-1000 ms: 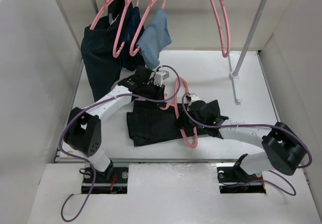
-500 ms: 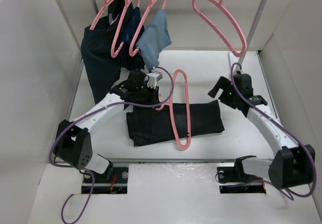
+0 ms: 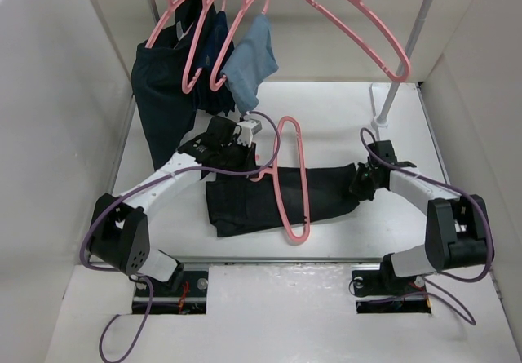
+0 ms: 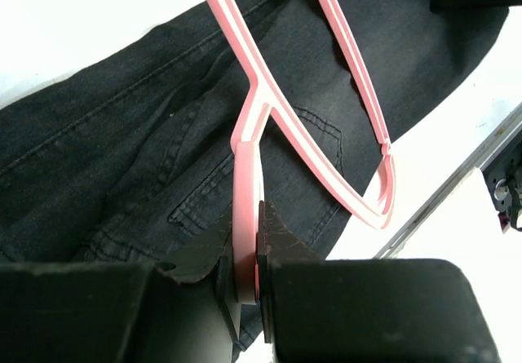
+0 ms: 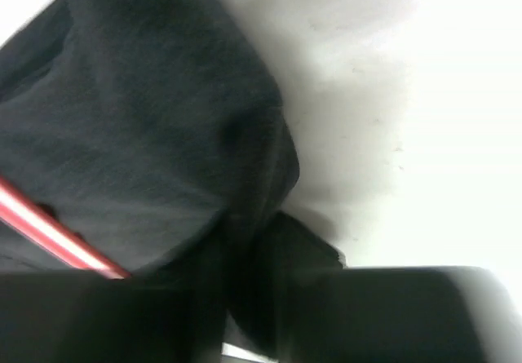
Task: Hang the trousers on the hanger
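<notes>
With our left claw (image 4: pixel 245 275) pinched on the pink hanger (image 4: pixel 247 175) over the folded black trousers (image 3: pixel 245 204) on the tabletop (image 3: pixel 342 126), and our right claw (image 3: pixel 364 182) at their right end, its grip lost in blur, we should lift that end cleanly and feed it through the loop.

Navy garment (image 3: pixel 163 102), light blue cloth (image 3: pixel 249 63), spare pink hanger (image 3: pixel 352 32), rack pole (image 3: pixel 408 53)

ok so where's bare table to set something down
Bare table behind the trousers, between the light blue cloth and the rack post base. A narrower strip runs along the front edge, right of the hanger. Crowded: mid-table, where the left fingers hold the hanger across the trousers and the right fingers sit at their end.
</notes>
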Tool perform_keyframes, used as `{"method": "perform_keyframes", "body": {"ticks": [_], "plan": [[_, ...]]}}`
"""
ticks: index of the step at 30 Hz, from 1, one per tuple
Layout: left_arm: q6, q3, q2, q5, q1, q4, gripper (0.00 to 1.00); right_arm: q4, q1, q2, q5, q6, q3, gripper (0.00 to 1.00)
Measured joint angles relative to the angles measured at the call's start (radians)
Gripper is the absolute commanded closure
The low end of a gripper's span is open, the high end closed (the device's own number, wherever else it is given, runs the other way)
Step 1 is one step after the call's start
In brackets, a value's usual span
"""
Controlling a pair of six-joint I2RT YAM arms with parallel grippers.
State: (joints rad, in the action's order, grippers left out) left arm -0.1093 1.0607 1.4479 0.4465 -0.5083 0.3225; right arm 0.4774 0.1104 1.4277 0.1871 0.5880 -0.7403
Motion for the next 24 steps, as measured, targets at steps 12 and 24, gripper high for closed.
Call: {"method": "perform_keyframes", "body": {"ticks": [12,24], "plan": [[0.005,-0.001,0.000,-0.010,0.000,-0.004,1.00,0.151,0.201,-0.290,-0.314,0.029,-0.166,1.00],[0.014,0.000,0.000,0.016,0.000,0.011,1.00,-0.117,0.703,0.080,-0.353,0.022,-0.324,1.00]]}}
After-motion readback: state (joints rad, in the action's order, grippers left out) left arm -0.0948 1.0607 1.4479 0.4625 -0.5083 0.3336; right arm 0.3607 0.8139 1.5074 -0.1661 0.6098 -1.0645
